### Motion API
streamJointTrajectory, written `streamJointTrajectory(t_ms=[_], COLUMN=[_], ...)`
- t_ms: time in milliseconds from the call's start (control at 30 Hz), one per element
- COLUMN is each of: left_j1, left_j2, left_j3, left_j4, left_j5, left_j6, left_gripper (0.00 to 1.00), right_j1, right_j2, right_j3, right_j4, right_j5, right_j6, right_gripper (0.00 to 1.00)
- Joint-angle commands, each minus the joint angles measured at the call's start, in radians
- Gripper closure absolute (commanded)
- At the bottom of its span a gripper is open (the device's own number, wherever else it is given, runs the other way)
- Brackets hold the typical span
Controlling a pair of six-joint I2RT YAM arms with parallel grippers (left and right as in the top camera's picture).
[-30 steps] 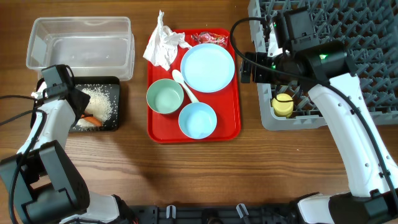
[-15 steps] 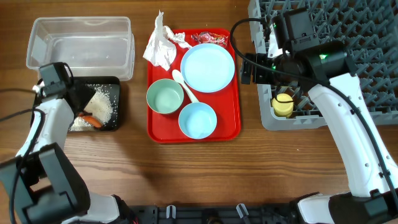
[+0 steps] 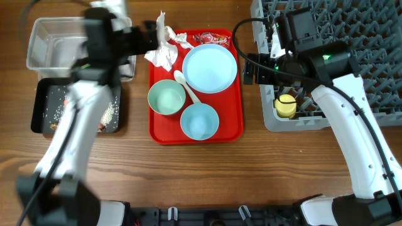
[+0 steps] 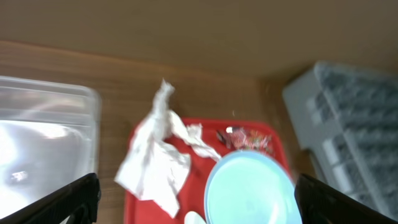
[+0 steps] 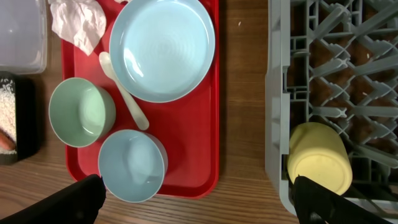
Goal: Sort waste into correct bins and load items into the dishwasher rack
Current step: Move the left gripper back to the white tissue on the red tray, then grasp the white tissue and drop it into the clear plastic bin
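The left claw [image 4: 198,202] is hanging wide open and holding nothing, just beside the crumpled white tissue [image 3: 164,45]. The left arm is looking blurry from above. The tissue is lying on the top left corner of the red tray [image 3: 236,122], spilling over its edge. The red wrapper [image 3: 212,38] is lying at the top of the tray, by the big blue plate [image 3: 210,68]. The white spoon [image 3: 187,85] is resting between the plate and the mint bowl [image 3: 166,98], and the blue bowl [image 3: 200,121] is sitting below them.

The right claw [image 5: 199,202] is hanging wide open too, over the counter [image 3: 251,176] between the tray and the grey rack [image 3: 352,37]. The yellow cup [image 3: 286,107] is lying in the rack's front corner. The rice [image 3: 108,113] and carrot [image 5: 5,140] are lying in the black tray [image 3: 39,107], next to the clear tub [image 3: 47,37].
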Motion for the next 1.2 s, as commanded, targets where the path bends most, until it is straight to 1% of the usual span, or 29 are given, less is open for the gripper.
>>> streamJointTrajectory(t_ms=[0, 100, 233, 300, 367, 433, 667, 833, 1033, 1067, 1133, 1167], left_j1=[-0.113, -0.154, -0.175, -0.182, -0.19, -0.191, -0.189, -0.191, -0.191, -0.191, -0.191, -0.191], left_j2=[0.211, 0.368, 0.514, 0.556, 0.59, 0.611, 0.659, 0.684, 0.689, 0.689, 0.689, 0.689], left_j3=[0.102, 0.208, 0.299, 0.313, 0.313, 0.313, 0.313, 0.312, 0.312, 0.312, 0.312, 0.312], left_j4=[-0.002, -0.001, 0.026, 0.057, 0.085, 0.087, 0.078, 0.04, 0.018, 0.018, 0.016, 0.013], left_j5=[-0.203, -0.241, -0.245, -0.267, -0.348, -0.39, -0.397, -0.392, -0.348, -0.33, -0.294, -0.277], left_j6=[0.103, 0.143, 0.15, 0.149, 0.118, 0.086, -0.034, -0.062, -0.069, -0.069, -0.069, -0.069], left_gripper=[0.0, 0.0, 0.0, 0.0, 0.0, 0.0, 0.0, 0.01, 0.12, 0.15, 0.25, 0.36], right_j1=[0.001, 0.001, 0.001, 0.001, 0.001, 0.001, 0.001, 0.001, 0.001, 0.001, 0.001, 0.001], right_j2=[0.008, 0.008, 0.008, 0.008, 0.008, 0.008, 0.008, 0.008, 0.008, 0.008, 0.008, 0.008], right_j3=[-0.002, -0.002, -0.002, -0.002, -0.002, -0.002, -0.002, -0.002, -0.002, -0.002, -0.002, -0.003], right_j4=[-0.001, -0.008, -0.019, -0.021, -0.021, -0.021, -0.021, -0.021, -0.019, -0.019, -0.019, -0.019], right_j5=[0.016, 0.016, 0.017, 0.017, 0.017, 0.017, 0.017, 0.017, 0.017, 0.017, 0.017, 0.017], right_j6=[0.004, 0.004, 0.002, 0.002, 0.002, 0.002, 0.002, 0.002, 0.002, 0.002, 0.002, 0.002], right_gripper=[0.0, 0.01, 0.01, 0.01, 0.01, 0.01, 0.0, 0.01, 0.01, 0.01, 0.0, 0.0])
